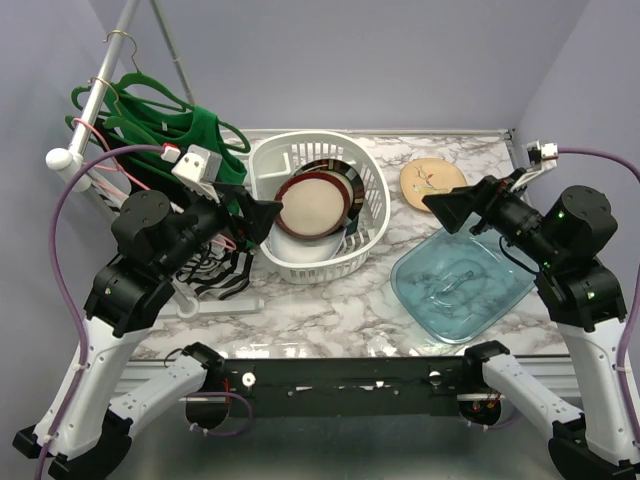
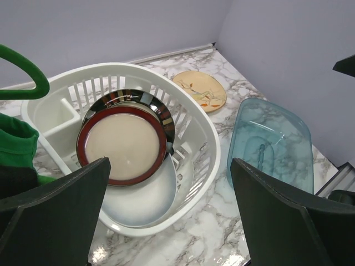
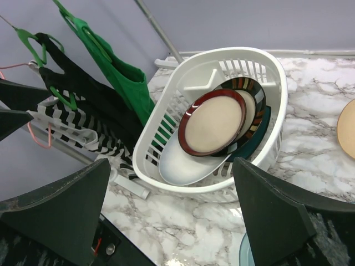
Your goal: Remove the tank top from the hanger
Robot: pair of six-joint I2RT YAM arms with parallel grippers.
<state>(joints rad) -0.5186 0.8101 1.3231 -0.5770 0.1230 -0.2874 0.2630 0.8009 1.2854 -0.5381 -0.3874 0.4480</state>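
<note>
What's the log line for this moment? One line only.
left gripper: open, empty | right gripper: open, empty | tank top: on hanger, untouched

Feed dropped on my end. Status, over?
Left end effector open, empty. Right end effector open, empty. Tank tops on hangers, untouched. White basket close beside them.
</note>
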